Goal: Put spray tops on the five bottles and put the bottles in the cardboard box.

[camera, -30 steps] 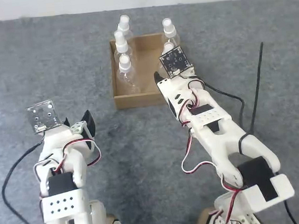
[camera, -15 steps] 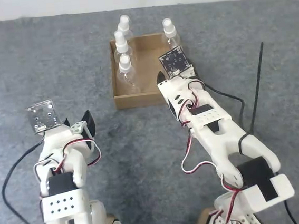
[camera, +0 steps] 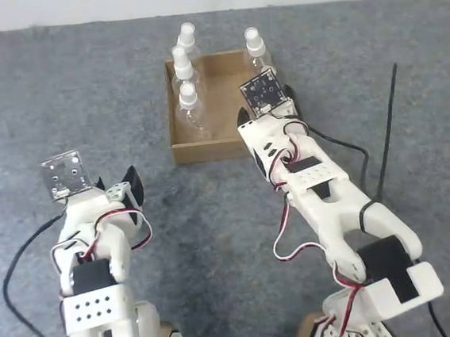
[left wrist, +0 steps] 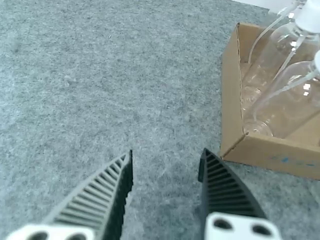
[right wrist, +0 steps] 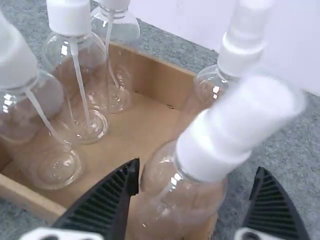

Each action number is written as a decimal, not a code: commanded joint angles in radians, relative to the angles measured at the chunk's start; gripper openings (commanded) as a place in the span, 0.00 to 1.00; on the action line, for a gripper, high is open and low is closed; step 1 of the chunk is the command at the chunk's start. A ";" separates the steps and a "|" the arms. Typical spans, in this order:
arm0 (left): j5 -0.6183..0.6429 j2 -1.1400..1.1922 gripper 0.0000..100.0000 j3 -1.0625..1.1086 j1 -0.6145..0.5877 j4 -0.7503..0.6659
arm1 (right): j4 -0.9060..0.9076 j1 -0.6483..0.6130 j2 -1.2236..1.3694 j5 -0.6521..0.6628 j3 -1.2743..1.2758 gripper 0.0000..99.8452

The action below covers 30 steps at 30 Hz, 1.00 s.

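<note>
High camera sits up behind both arm bases [camera: 104, 323], looking down and forward across the grey surface [camera: 82, 94] to the cardboard box [camera: 207, 148] at the far end. Left wrist camera hangs low and well back, peering out between its own fingers [left wrist: 107, 192] along the surface, with a corner of that box in shot some way off. Right wrist camera is right up on the same box, so close the nearest bottle [right wrist: 190, 200] smears, seemingly just over its near wall.
</note>
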 commanded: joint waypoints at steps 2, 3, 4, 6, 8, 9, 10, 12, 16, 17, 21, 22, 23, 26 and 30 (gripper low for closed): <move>-0.006 -0.011 0.20 -0.008 -0.005 -0.032 | 0.125 0.012 -0.120 0.005 -0.051 0.30; -0.006 -0.011 0.20 -0.008 -0.005 -0.032 | 0.160 0.012 -0.147 -0.003 -0.051 0.30; -0.006 -0.011 0.20 -0.008 -0.005 -0.032 | 0.191 0.012 -0.174 -0.023 -0.051 0.30; -0.006 -0.011 0.20 -0.008 -0.005 -0.032 | 0.242 0.012 -0.217 -0.060 -0.051 0.30; -0.006 -0.011 0.20 -0.008 -0.005 -0.032 | 0.278 0.012 -0.254 -0.080 -0.051 0.30; -0.006 -0.011 0.20 -0.008 -0.005 -0.032 | 0.300 0.012 -0.272 -0.084 -0.051 0.30; -0.006 -0.011 0.20 -0.008 -0.005 -0.032 | 0.320 0.012 -0.288 -0.084 -0.051 0.30; -0.006 -0.011 0.20 -0.008 -0.005 -0.032 | 0.357 0.010 -0.314 -0.084 -0.051 0.30; -0.006 -0.011 0.20 -0.008 -0.005 -0.034 | 0.443 0.005 -0.375 -0.084 -0.051 0.30; -0.006 -0.011 0.20 -0.008 -0.005 -0.034 | 0.467 0.005 -0.394 -0.084 -0.051 0.30; -0.006 -0.011 0.20 0.004 -0.005 -0.066 | 0.568 0.002 -0.483 -0.086 -0.051 0.30; -0.006 -0.011 0.20 0.013 -0.005 -0.083 | 0.593 0.002 -0.506 -0.086 -0.051 0.30; -0.005 -0.011 0.20 0.022 -0.005 -0.103 | 0.618 0.002 -0.529 -0.086 -0.051 0.30; -0.003 -0.011 0.20 0.035 -0.005 -0.130 | 0.690 0.002 -0.601 -0.086 -0.051 0.29; -0.003 -0.011 0.20 0.035 -0.005 -0.130 | 0.777 0.002 -0.693 -0.087 -0.051 0.29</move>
